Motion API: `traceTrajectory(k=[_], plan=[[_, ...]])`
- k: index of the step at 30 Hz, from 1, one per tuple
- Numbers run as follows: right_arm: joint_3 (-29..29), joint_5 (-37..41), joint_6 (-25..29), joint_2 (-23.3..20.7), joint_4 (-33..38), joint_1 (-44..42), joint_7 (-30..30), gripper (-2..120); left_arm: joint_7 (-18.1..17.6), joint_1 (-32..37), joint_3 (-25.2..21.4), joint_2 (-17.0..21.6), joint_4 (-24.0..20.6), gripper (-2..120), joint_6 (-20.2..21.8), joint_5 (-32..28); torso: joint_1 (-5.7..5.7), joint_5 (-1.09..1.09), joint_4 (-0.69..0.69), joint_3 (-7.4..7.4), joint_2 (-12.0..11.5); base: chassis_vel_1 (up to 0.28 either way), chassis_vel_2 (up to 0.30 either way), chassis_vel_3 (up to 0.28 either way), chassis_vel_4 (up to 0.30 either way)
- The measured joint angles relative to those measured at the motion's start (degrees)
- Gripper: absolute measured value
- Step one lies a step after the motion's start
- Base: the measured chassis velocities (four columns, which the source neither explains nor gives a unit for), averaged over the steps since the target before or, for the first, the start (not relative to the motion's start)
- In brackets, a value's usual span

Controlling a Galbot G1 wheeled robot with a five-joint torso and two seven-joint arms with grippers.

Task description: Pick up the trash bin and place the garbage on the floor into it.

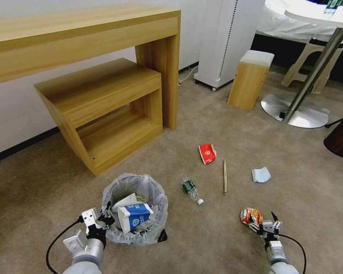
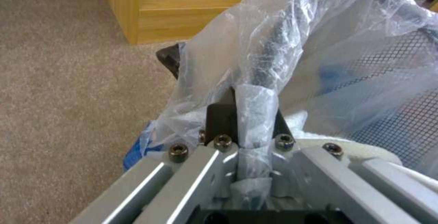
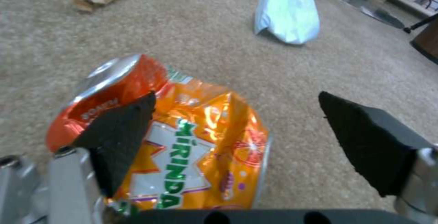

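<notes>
Trash bin [image 1: 135, 208] w/ blue-white carton [image 1: 135, 217] inside is gripped at rim by left hand [image 1: 103, 220]. Orange can [image 1: 251, 215] is seen just beside right hand [image 1: 266, 227], bottle [image 1: 189, 189] farther ahead.

bins 1 [image 1: 135, 207] | cartons 1 [image 1: 135, 216] (binned) | bottles 1 [image 1: 189, 189] | sticks 1 [image 1: 225, 176]

Orange can [image 3: 182, 138], pale blue mask [image 3: 288, 13]

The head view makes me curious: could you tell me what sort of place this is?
Probably a hotel-style room: beige carpeted floor, a wooden desk with a nested bench against the wall, a round pedestal table, and what looks like a bed edge behind it.
</notes>
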Motion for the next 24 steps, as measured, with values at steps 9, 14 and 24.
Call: traceTrajectory(k=[9, 14, 24], plan=[[0.1, -1.9, 2.2, 2.4, -4.6, 1.9, -1.4, 59, 0.0, 0.6, 0.4, -0.3, -0.3, 0, 0.0, 0.2, 0.0, 0.01, 0.0, 0.0, 0.0, 0.0, 0.0, 0.0, 0.0], [-0.4, -3.2, 3.1, 4.1, -7.2, 3.5, -1.9, 63, 0.0, 1.3, 0.4, -0.3, -1.1, 0, -0.1, 0.2, 0.0, 0.01, 0.01, 0.0, 0.0, 0.0, 0.0, 0.0, 0.0], [-0.7, -4.2, 3.4, 5.1, -7.9, 3.8, -2.0, 82, 0.0, 1.4, 0.3, -0.3, -1.8, 0, -0.1, 0.1, 0.0, 0.01, 0.0, 0.0, 0.0, 0.0, 0.0, 0.0, 0.0]])
